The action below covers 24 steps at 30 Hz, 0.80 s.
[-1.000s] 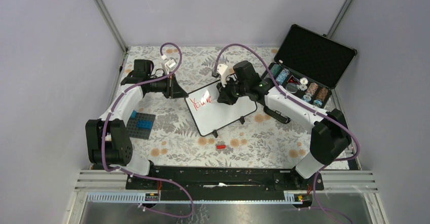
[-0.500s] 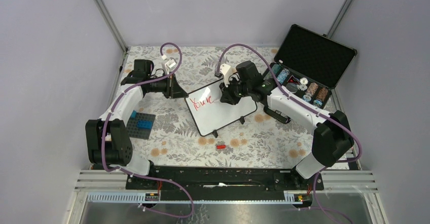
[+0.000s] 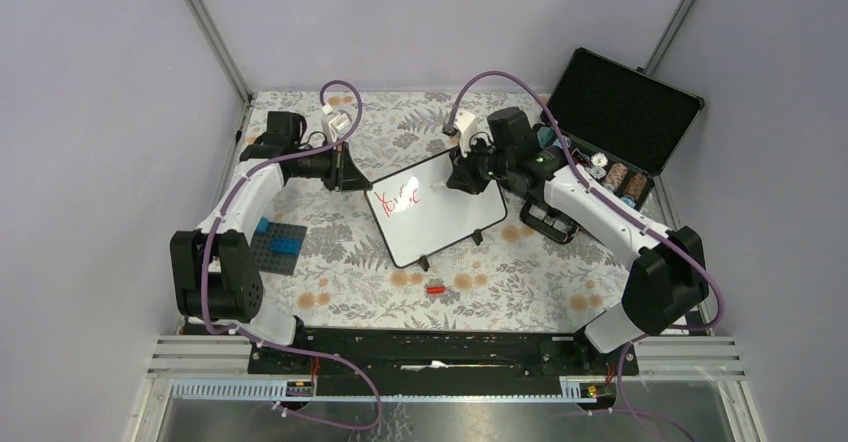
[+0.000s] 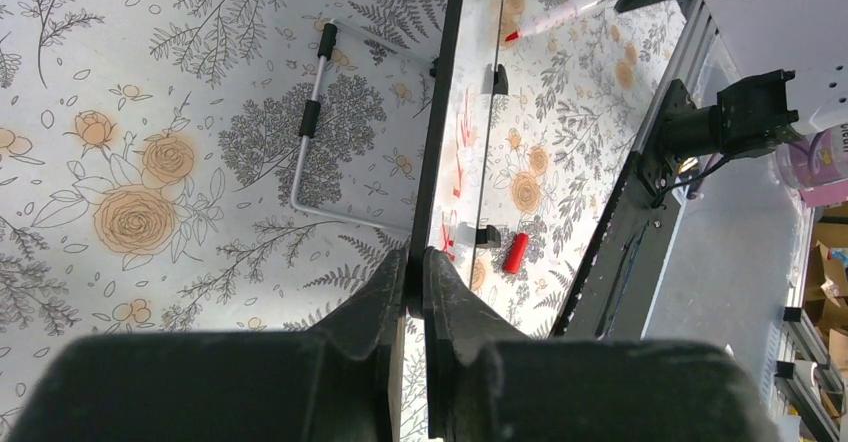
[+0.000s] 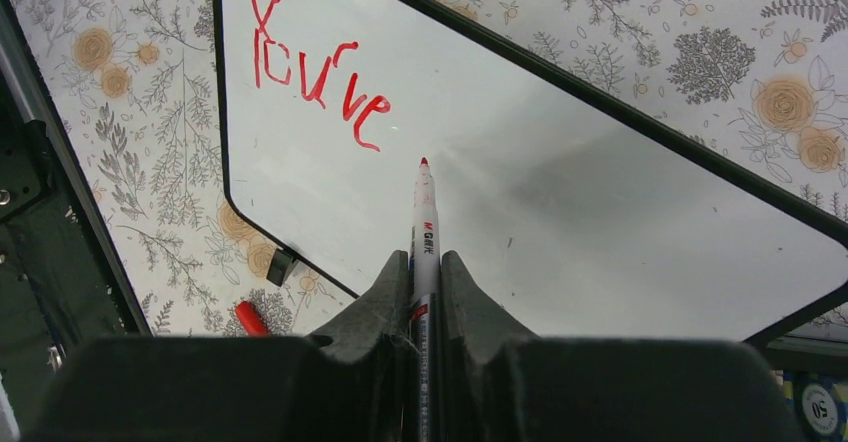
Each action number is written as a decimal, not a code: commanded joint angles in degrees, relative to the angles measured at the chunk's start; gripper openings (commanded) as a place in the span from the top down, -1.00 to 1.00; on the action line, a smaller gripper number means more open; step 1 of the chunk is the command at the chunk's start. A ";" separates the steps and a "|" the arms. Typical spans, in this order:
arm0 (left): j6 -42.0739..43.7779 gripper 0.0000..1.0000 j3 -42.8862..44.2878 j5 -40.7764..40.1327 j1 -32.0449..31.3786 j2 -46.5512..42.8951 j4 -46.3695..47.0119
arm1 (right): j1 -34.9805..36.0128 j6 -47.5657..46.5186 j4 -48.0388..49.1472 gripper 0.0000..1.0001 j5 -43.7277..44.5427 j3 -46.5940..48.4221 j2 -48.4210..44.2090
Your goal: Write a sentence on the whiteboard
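The whiteboard [image 3: 445,224] lies slanted mid-table, tilted up on its feet. Red writing, the sentence [image 3: 400,199], reads "You've" [image 5: 315,72] near its left corner. My left gripper [image 3: 352,174] is shut on the board's black rim [image 4: 435,132] at that corner, the jaws [image 4: 415,262] pinching it edge-on. My right gripper [image 3: 464,176] hangs over the board's far edge, shut on a white marker [image 5: 424,237]. The marker's red tip points at bare white board [image 5: 580,192] just right of the last letter; I cannot tell whether it touches.
A red marker cap [image 3: 435,288] lies in front of the board. An open black case [image 3: 620,107] with chips stands at the back right, a black object [image 3: 548,224] beside the board's right corner. A grey plate with blue bricks [image 3: 278,245] sits at left.
My right gripper moved right and toward the back with the marker, away from the writing, uncovering the word's end. The left gripper kept its grip on the board.
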 commanded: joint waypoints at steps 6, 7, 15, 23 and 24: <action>3.23 0.42 3.37 -2.50 -0.22 0.07 -3.03 | -0.76 -2.10 2.41 1.00 -0.93 0.75 -2.87; 3.36 0.39 3.03 -2.38 -0.30 -0.38 -3.03 | -0.77 -2.11 2.84 1.00 -0.67 0.53 -2.70; 3.33 0.40 2.67 -2.27 -0.56 -0.53 -3.03 | -0.54 -1.23 3.33 1.00 -2.13 0.93 -0.74; 3.51 0.55 2.66 -2.34 -1.05 -0.15 -3.03 | 0.53 -1.06 3.56 1.00 -1.99 1.58 0.39; 3.51 0.58 2.68 -2.28 -1.09 -0.11 -3.03 | 0.68 -1.06 3.52 1.00 -1.71 1.83 0.68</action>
